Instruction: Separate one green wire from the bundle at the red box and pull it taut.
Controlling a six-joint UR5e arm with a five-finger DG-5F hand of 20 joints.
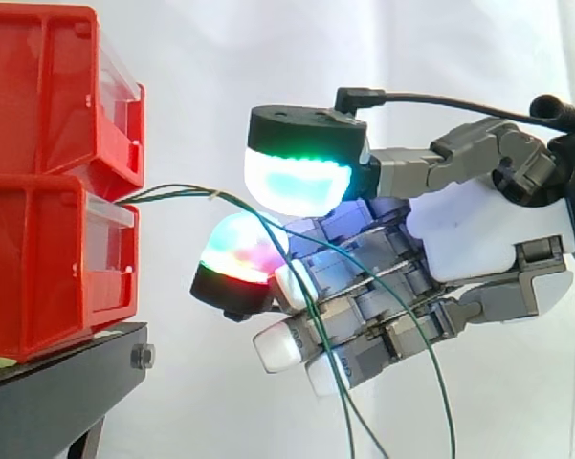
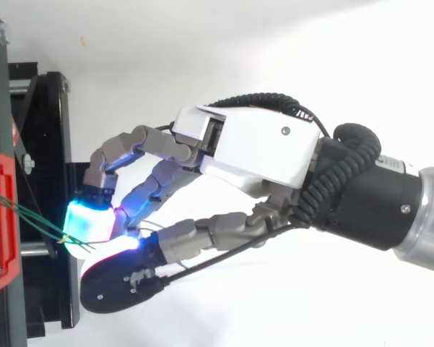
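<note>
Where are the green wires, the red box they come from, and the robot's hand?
green wires (image 1: 177,189): side view, the stretch just right of the box.
red box (image 1: 38,277): side view, its red side wall.
hand (image 1: 459,239): side view, the white palm.

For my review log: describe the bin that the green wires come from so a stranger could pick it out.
At the side view's left, two red bins stack on a black stand. It is the lower bin: unlike the upper bin, thin green wires leave its top front edge.
</note>
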